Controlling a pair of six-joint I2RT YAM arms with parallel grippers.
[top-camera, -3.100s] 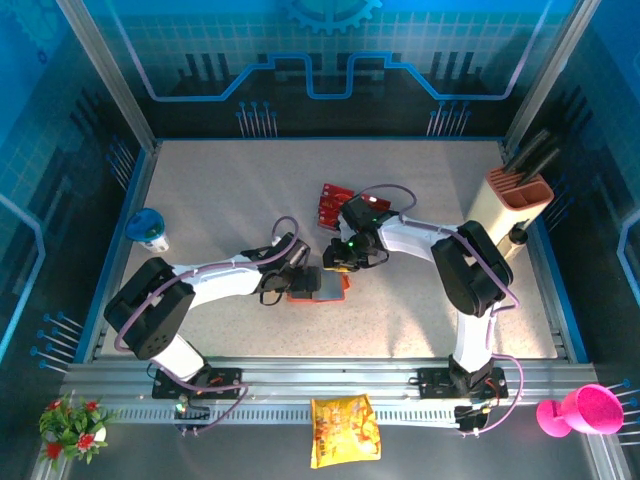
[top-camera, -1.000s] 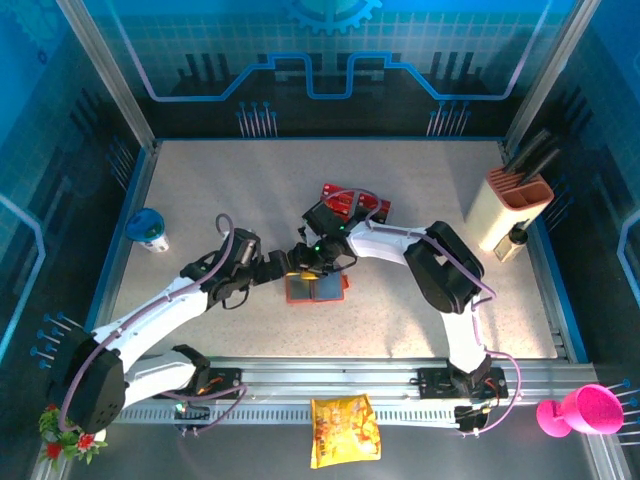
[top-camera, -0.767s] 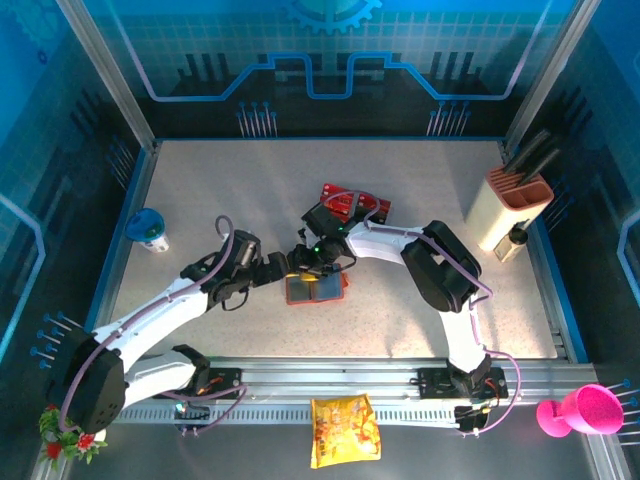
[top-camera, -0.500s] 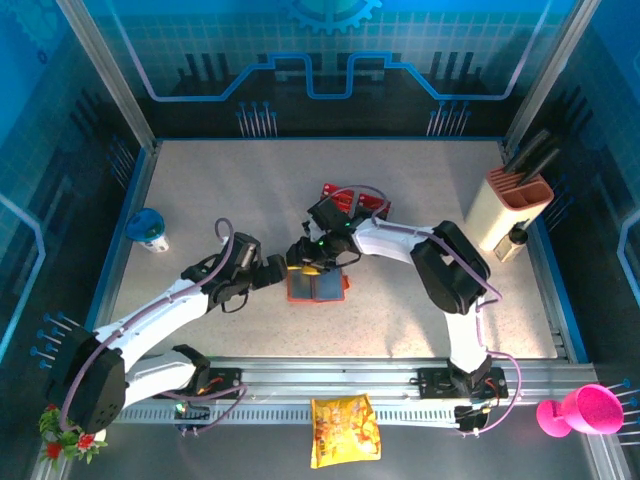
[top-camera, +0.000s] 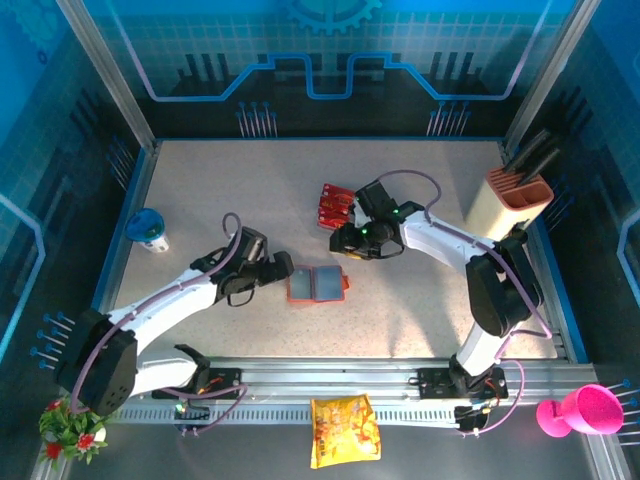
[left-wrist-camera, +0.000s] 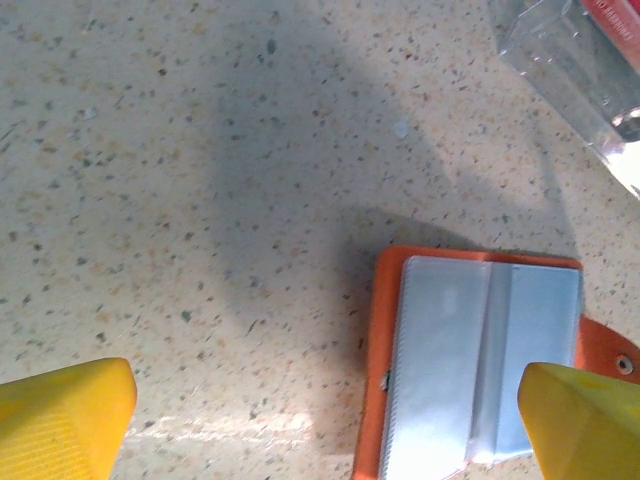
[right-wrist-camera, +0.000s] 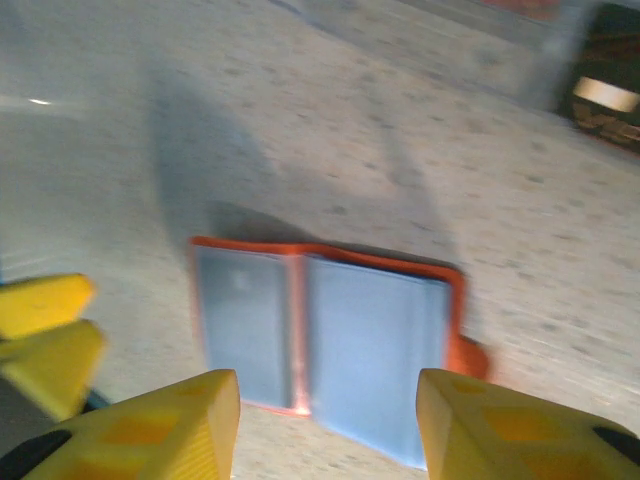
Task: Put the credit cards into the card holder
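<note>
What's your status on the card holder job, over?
Left claw open, right claw open, both empty. Card holder lies open flat, no card showing. Credit cards in clear rack beyond.

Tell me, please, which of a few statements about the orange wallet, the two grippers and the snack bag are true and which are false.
1. The card holder lies open on the table. True.
2. The left gripper is shut on a card. False: its jaws stand wide open and empty.
3. The right gripper holds nothing. True.
4. The yellow snack bag lies against the card holder. False: it lies well apart from it, past the rails at the near edge, between the arm bases.
</note>
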